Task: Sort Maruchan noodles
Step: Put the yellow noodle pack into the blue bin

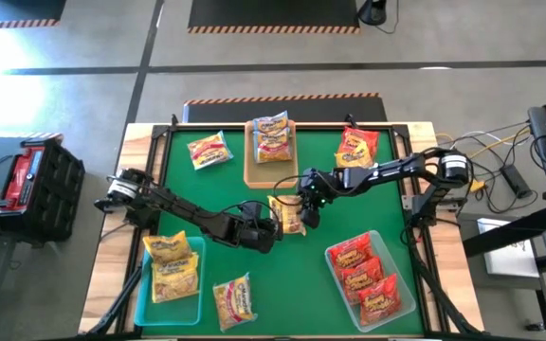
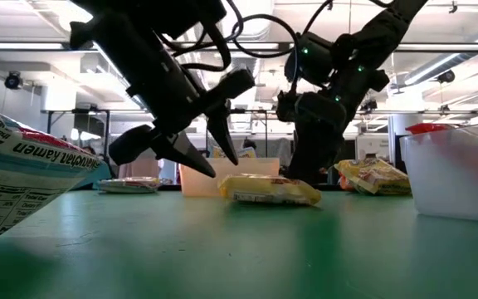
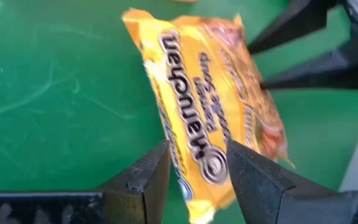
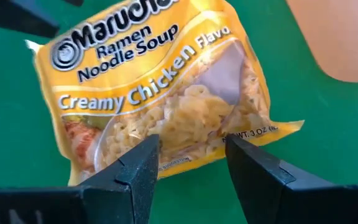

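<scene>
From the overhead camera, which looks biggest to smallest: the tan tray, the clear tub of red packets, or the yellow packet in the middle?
1. Tub, holding red packets.
2. Tan tray, somewhat smaller.
3. Yellow packet, clearly smallest.

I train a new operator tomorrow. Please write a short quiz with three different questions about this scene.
1. True or false: the yellow Creamy Chicken packet lies flat on the green table.
2. Which tray holds the red packets? A) teal tray B) clear tray C) tan tray
3. Fill in: the left gripper and right gripper both stand ___ over that packet.

Key: 1 true; 2 B; 3 open.
</scene>
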Motion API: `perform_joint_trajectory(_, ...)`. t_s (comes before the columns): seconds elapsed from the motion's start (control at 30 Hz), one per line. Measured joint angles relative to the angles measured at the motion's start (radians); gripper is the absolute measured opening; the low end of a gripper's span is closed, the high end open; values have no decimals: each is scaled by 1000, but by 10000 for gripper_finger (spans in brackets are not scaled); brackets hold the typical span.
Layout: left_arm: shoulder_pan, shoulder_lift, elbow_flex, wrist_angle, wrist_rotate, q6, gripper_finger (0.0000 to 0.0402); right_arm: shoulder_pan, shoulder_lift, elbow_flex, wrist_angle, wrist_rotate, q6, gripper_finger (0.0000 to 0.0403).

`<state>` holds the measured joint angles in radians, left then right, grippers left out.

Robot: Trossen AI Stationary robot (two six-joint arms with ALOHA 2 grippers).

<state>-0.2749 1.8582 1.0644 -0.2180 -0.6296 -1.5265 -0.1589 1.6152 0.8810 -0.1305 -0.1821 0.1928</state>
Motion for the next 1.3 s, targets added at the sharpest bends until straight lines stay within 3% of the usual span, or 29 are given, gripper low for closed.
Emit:
perform_joint_trajectory(0.33,44,1,0,5,10,42,144,0,21,0,0,-7,4,176)
perform_joint_trajectory(1.0,79,7,-15,14,-5,-45,144,-1,22,-32,-14,-1,-28,176)
perform_joint_trajectory(1.3,82,7,-159,334,-8,-55,144,-1,23,-49,-6,1,-37,176)
